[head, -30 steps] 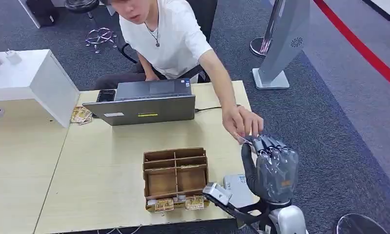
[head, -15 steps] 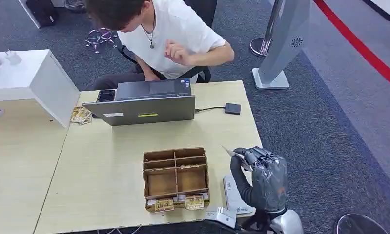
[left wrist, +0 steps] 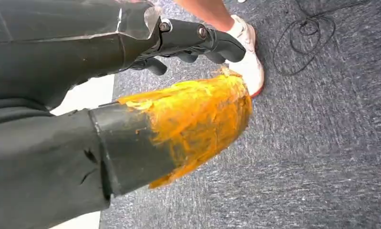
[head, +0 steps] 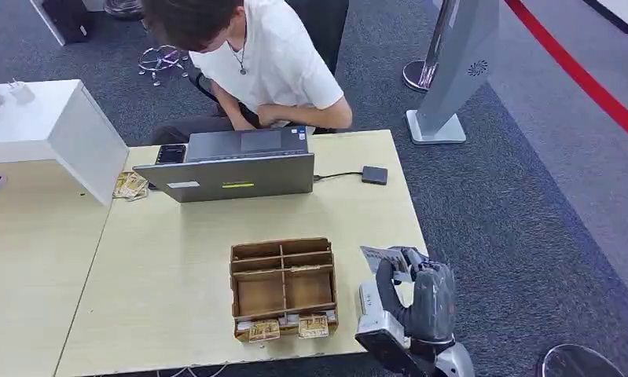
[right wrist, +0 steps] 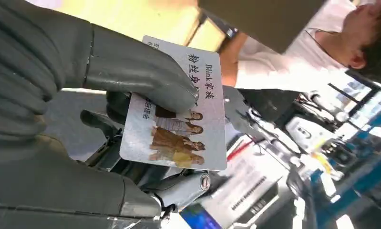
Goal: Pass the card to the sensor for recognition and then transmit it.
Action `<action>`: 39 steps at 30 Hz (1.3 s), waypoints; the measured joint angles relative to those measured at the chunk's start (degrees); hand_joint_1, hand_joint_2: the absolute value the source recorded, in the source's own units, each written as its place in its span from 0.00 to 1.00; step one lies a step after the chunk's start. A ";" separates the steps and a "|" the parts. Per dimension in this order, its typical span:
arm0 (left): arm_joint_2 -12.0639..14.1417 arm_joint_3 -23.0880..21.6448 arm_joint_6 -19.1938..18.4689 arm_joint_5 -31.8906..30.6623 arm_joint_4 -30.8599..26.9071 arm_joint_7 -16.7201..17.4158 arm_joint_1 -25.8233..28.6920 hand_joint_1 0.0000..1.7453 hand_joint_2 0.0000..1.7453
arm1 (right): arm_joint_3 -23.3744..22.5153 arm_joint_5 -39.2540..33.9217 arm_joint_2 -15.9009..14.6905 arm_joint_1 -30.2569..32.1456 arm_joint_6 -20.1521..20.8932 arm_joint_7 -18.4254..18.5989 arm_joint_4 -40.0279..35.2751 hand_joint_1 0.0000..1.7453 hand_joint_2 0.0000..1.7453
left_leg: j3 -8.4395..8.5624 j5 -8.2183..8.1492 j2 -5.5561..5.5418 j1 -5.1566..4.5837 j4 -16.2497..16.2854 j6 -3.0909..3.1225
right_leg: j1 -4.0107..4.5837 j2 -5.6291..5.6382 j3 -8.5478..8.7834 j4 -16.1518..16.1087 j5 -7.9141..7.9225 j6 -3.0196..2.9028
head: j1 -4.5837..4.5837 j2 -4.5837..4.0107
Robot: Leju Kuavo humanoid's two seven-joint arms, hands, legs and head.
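My right hand pinches a printed card between thumb and fingers at the table's front right corner. The card juts out toward the wooden box. In the right wrist view the thumb presses on the card, whose face shows printed figures and text. A white sensor unit lies on the table just below and beside this hand, partly hidden by my wrist. My left hand hangs over grey carpet; its fingers are stretched out and its orange-coated thumb holds nothing.
A wooden compartment box stands left of the sensor. Farther back, an open laptop faces a seated person. A small black device on a cable lies near the right edge. A white cabinet stands at the far left.
The person's hand has let go of the card and drawn back to the laptop. My right hand has come down and nearer with the card, to just above the sensor.
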 joint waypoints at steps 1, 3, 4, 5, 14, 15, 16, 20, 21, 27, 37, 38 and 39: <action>0.00 0.02 0.07 0.00 0.00 0.07 0.00 0.00 0.00 | 0.00 -0.93 -0.02 0.13 0.00 0.00 0.31 1.00 1.00 | 0.00 0.00 0.00 0.00 0.00 0.00 | 0.00 0.00 0.00 0.00 0.00 0.00 | 0.00 0.00; 0.00 0.04 0.15 0.00 0.00 0.46 -0.01 0.00 0.00 | 0.00 -2.84 -0.11 0.29 0.00 0.00 0.96 1.00 1.00 | 0.00 0.00 0.00 0.00 0.00 0.00 | 0.00 0.00 0.00 0.00 0.00 0.00 | 0.00 0.00; 0.00 0.07 0.22 0.00 0.00 0.61 0.00 0.00 0.00 | 0.00 -3.51 -0.15 0.38 -0.02 0.00 1.23 1.00 1.00 | 0.00 0.00 0.00 0.00 0.00 0.00 | 0.00 0.00 0.00 0.00 0.00 0.00 | 0.00 0.00; 0.00 0.09 0.31 0.00 0.00 0.70 0.00 0.00 0.00 | 0.00 -4.45 -0.20 0.48 -0.02 0.00 1.58 1.00 1.00 | 0.00 0.00 0.00 0.00 0.00 0.00 | 0.00 0.00 0.00 0.00 0.00 0.00 | 0.00 0.00; 0.22 0.48 0.85 0.02 0.00 1.23 0.01 0.00 0.00 | -0.13 -13.32 -0.63 1.73 -0.02 -0.94 5.21 1.00 1.00 | 0.00 0.00 0.00 -0.01 0.00 0.00 | 0.00 0.00 0.00 0.00 0.00 0.00 | 0.00 0.00; 0.22 0.50 0.87 0.02 0.00 1.23 0.01 0.00 0.00 | -0.17 -14.20 -0.66 1.83 0.04 -1.05 5.60 1.00 1.00 | 0.00 0.00 0.00 0.00 0.00 0.00 | 0.00 0.00 0.00 0.00 0.00 0.00 | 0.00 0.00; 0.22 0.52 0.89 0.02 0.00 1.23 0.01 0.00 0.00 | -0.20 -15.01 -0.66 1.97 0.07 -1.07 6.05 1.00 1.00 | 0.00 0.00 0.00 0.00 0.00 0.00 | 0.00 0.00 0.00 0.00 0.00 0.00 | 0.00 0.00; 0.22 0.79 0.94 0.02 0.00 1.38 0.00 0.00 0.00 | -0.33 -16.51 -0.66 2.36 0.20 -1.33 7.46 1.00 1.00 | 0.00 0.00 0.00 0.00 0.00 0.00 | 0.00 0.00 0.00 0.00 0.00 0.00 | 0.00 0.00; 0.22 0.85 0.94 0.02 0.00 1.40 0.00 0.00 0.00 | -0.42 -16.77 -0.68 2.41 0.22 -1.38 7.85 1.00 1.00 | 0.00 0.00 0.00 0.00 0.00 0.00 | 0.00 0.00 0.00 0.00 0.00 0.00 | 0.00 0.00; 0.22 1.01 0.94 0.02 0.00 1.57 0.00 0.00 0.00 | -1.03 -17.82 -0.66 2.43 0.66 -1.55 10.12 1.00 1.00 | 0.00 0.00 0.00 0.00 0.00 0.00 | 0.00 0.00 0.00 0.00 0.00 0.00 | 0.02 0.00; 0.24 1.36 0.94 0.02 0.00 1.33 0.00 0.00 0.00 | -2.47 -19.20 -0.66 2.36 1.46 -1.73 13.27 1.00 1.00 | -0.01 0.00 0.00 0.00 0.00 0.00 | 0.00 0.00 0.00 0.00 0.00 0.00 | 0.00 0.00; 0.24 1.38 0.94 0.02 0.00 1.33 0.00 0.00 0.00 | -2.69 -19.31 -0.66 2.34 1.57 -1.75 13.64 1.00 1.00 | 0.00 0.00 0.00 0.00 0.00 0.00 | 0.00 0.00 0.00 0.00 0.00 0.00 | 0.00 0.00; 0.24 1.38 0.92 0.02 0.00 1.33 0.00 0.00 0.00 | -2.86 -19.35 -0.66 2.30 1.73 -1.75 13.95 1.00 1.00 | 0.00 0.00 0.00 0.00 0.00 0.00 | 0.00 0.00 0.00 0.00 0.00 0.00 | 0.00 0.00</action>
